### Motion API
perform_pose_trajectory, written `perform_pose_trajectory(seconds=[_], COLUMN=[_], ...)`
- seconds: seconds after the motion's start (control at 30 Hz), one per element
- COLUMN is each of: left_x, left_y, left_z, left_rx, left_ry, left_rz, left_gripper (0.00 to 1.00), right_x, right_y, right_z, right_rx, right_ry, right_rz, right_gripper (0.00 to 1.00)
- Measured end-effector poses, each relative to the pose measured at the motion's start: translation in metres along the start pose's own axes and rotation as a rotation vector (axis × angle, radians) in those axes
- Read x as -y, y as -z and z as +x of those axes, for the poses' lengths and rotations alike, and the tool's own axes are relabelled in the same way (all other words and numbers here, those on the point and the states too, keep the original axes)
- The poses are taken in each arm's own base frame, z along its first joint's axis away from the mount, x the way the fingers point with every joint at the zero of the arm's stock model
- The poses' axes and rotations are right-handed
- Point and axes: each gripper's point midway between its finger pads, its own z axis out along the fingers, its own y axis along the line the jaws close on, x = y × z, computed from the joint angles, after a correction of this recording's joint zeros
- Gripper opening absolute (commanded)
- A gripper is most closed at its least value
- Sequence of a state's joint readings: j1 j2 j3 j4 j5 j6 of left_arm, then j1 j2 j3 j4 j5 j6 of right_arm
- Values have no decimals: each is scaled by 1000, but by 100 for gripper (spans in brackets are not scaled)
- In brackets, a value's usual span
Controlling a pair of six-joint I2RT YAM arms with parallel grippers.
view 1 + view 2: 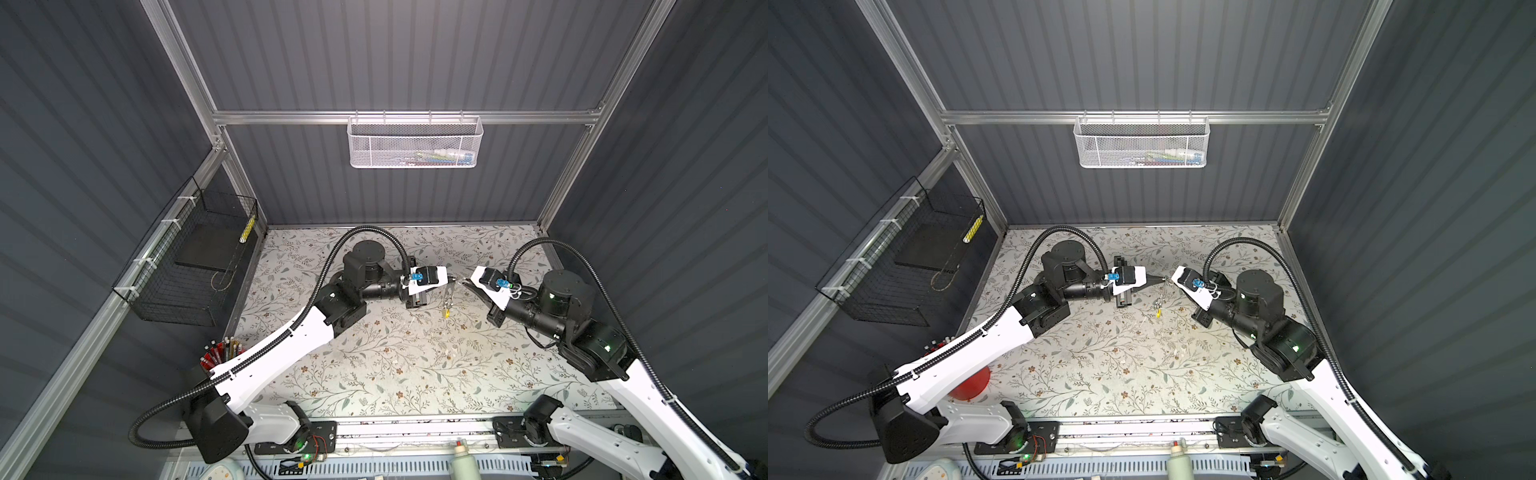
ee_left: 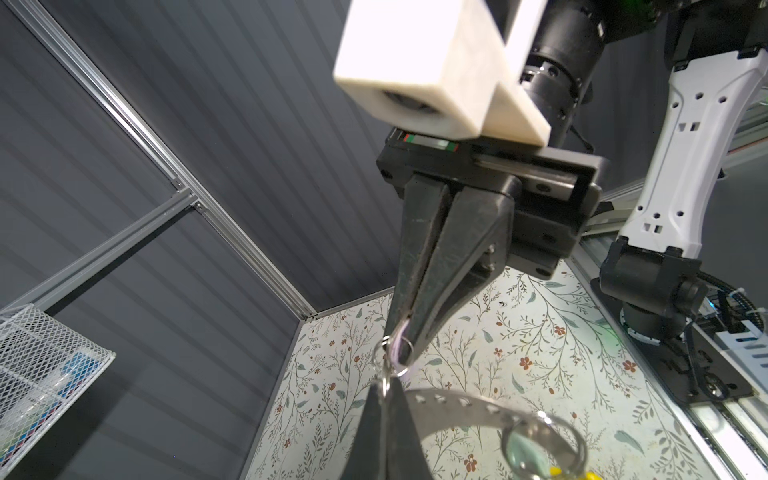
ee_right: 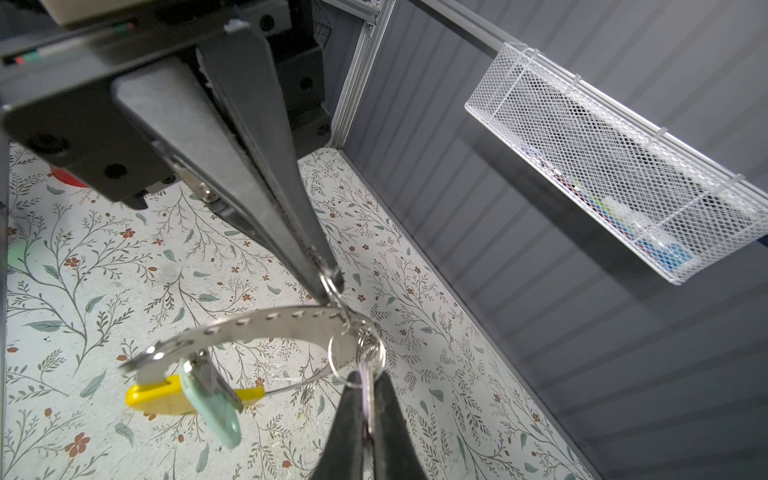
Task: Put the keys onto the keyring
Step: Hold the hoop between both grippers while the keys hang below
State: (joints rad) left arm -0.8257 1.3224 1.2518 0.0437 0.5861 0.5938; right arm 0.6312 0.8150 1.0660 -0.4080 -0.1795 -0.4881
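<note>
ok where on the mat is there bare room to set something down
Widest bare patch: the front middle of the mat, bordered by the left arm, the right arm and the front rail. A narrower strip runs along the back wall. Crowded at centre back, where the left hand and right hand meet, keyring dangling.

Light from above brightens the floral table (image 1: 374,374) while the grey walls (image 1: 83,124) look dim; wide-angle edges bend, and nearest wrist-view objects blur.
</note>
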Motion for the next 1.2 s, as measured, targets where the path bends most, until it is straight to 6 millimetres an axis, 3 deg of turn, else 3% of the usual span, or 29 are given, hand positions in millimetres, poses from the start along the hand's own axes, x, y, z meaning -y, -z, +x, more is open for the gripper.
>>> perform_pose_trajectory(seconds=[0.5,1.2], left_x=[2,-3], left_y=[1,3], left_z=[-1,-32], left_rx=[-22,174], left_ry=[-32,110], left_rz=[11,-21], left_gripper=[0,0], right_x=[-2,-14], right_y=[1,-6], right_z=[-2,-18], right_rx=[12,103], right_ry=[22,-12], right_rz=[-11,-93], right_gripper=[0,0])
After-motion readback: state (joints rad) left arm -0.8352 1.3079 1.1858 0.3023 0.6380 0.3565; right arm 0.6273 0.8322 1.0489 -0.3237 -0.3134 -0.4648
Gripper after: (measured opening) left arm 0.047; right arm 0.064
